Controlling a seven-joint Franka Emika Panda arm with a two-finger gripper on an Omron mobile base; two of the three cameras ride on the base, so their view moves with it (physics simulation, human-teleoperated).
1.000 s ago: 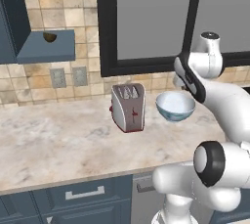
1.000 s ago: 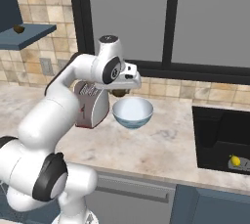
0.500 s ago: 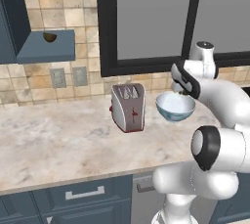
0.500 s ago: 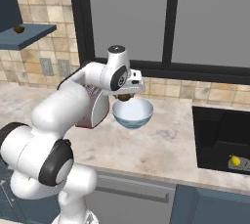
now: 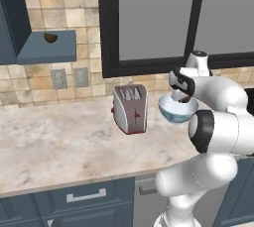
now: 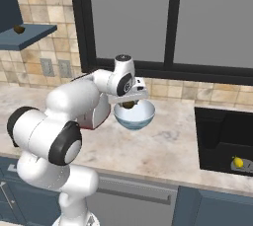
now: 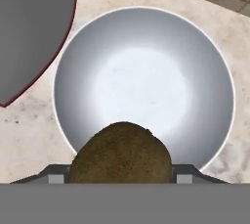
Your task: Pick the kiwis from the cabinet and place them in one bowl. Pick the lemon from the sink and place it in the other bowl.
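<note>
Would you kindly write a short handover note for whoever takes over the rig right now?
Tool: shut on a kiwi, hovering directly over the bowl beside the toaster.
Second kiwi: on the cabinet's open shelf.
Lemon: in the sink.
Done: first kiwi picked and carried to the bowl, which is empty.
Left: release this kiwi, fetch the second, then move the lemon to the other bowl.

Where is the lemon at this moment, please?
In the right base view the lemon lies in the black sink at the far right of the counter, on the drain in the basin's floor, well right of the bowl.
</note>
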